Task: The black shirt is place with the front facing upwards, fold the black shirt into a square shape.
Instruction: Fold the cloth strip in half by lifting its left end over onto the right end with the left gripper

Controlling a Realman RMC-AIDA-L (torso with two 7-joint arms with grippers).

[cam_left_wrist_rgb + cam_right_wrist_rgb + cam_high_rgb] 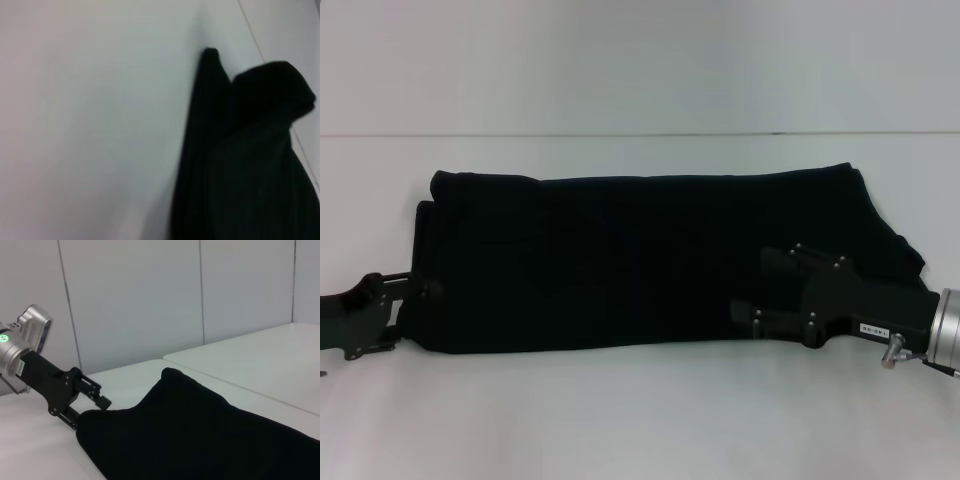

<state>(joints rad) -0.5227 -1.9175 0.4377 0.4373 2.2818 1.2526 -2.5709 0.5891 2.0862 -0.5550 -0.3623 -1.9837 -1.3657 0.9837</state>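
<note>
Both grippers (775, 285) (415, 290) are matte black with small screws, on silver wrist cylinders (948, 325).

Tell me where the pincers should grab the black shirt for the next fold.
Probably the short ends. The black shirt lies as a long band across the table, so halving it lengthwise gets nearer a square. The left pincer is already at its left end; pinch the near corner there from the side, low to the table. The right pincer sits over the right part.
</note>
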